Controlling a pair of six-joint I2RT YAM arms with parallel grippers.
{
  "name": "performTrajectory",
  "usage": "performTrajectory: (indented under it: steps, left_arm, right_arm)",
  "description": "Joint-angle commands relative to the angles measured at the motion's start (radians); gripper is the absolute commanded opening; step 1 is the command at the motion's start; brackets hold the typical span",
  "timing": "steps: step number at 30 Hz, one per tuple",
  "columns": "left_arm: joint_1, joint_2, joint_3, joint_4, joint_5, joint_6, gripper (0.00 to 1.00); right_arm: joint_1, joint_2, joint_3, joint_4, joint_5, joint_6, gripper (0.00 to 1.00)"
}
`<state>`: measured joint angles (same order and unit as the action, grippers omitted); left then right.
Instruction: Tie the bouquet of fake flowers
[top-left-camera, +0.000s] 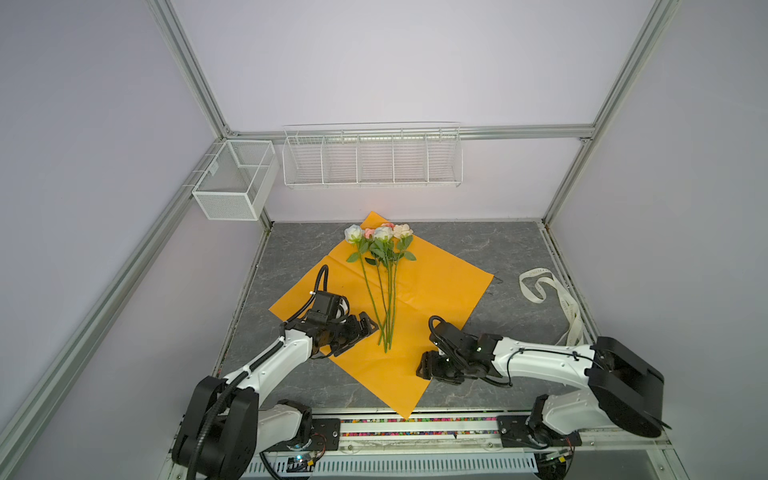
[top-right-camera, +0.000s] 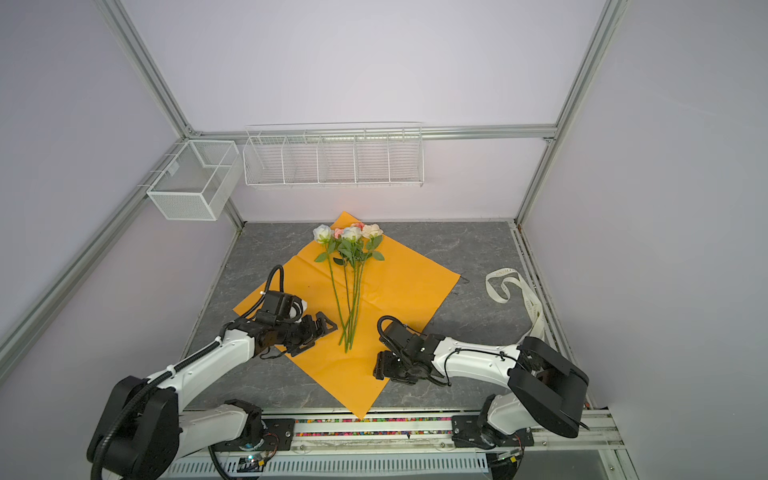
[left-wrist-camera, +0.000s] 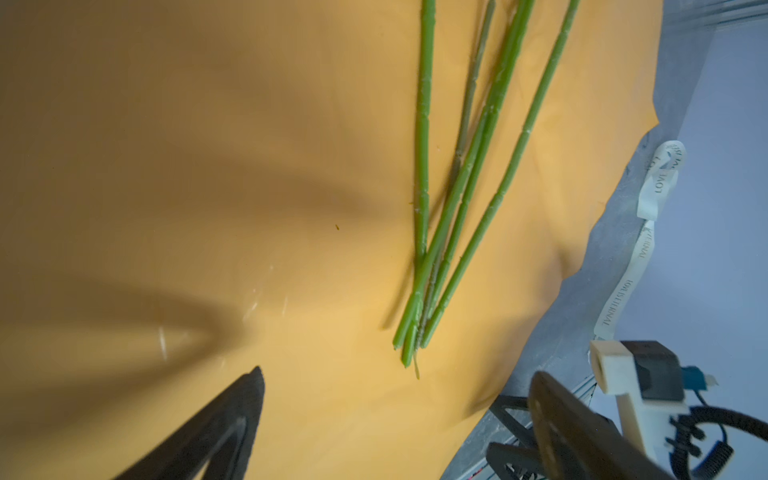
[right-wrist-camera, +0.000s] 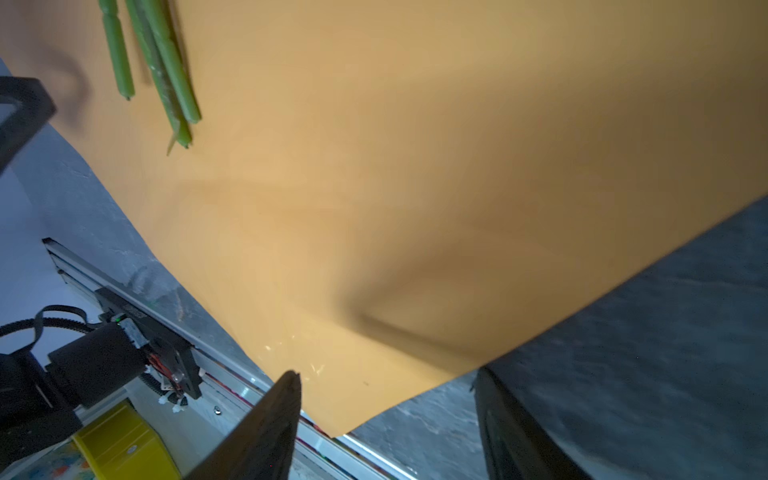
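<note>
The bouquet of fake flowers (top-left-camera: 385, 291) lies on an orange paper sheet (top-left-camera: 440, 282), heads toward the back wall and stem ends toward the front; it shows in both top views (top-right-camera: 352, 291). My left gripper (top-left-camera: 359, 336) (top-right-camera: 315, 336) is open just left of the stem ends, low over the paper. The left wrist view has the green stems (left-wrist-camera: 457, 187) ahead of that gripper's (left-wrist-camera: 399, 376) wide jaws, nothing between them. My right gripper (top-left-camera: 426, 368) (top-right-camera: 380, 365) is open over the paper's front-right edge, right of the stems. Its wrist view puts the stem tips (right-wrist-camera: 166, 79) well off from the gripper (right-wrist-camera: 386, 374).
A cream printed ribbon (top-left-camera: 544, 286) (top-right-camera: 513, 286) (left-wrist-camera: 642, 249) lies looped on the grey tabletop (top-left-camera: 478, 245) at the right edge. A white wire basket hangs on the back wall and a mesh basket (top-left-camera: 237, 178) on the left wall. A rail (top-left-camera: 415, 424) runs along the front.
</note>
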<state>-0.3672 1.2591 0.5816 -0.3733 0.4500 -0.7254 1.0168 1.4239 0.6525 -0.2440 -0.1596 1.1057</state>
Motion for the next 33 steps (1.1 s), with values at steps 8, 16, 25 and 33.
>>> performTrajectory:
  steps: [8, 16, 25, 33]
  left_arm:
    - [0.015, 0.247, 0.054, 0.219, -0.003, -0.057, 1.0]
    - [0.018, 0.202, 0.054, 0.17, -0.019, -0.023, 0.99]
    - [0.017, 0.049, 0.106, 0.056, -0.02, 0.028, 1.0]
    - [0.018, -0.182, 0.078, -0.082, -0.051, 0.028, 1.0]
  right_arm:
    - [-0.03, 0.058, -0.084, 0.187, 0.002, 0.124, 0.71]
    - [-0.029, 0.005, -0.132, 0.37, 0.012, 0.123, 0.76]
    - [-0.049, -0.021, -0.086, 0.452, 0.067, -0.014, 0.79]
    - [-0.076, -0.056, -0.063, 0.495, 0.122, -0.175, 0.8]
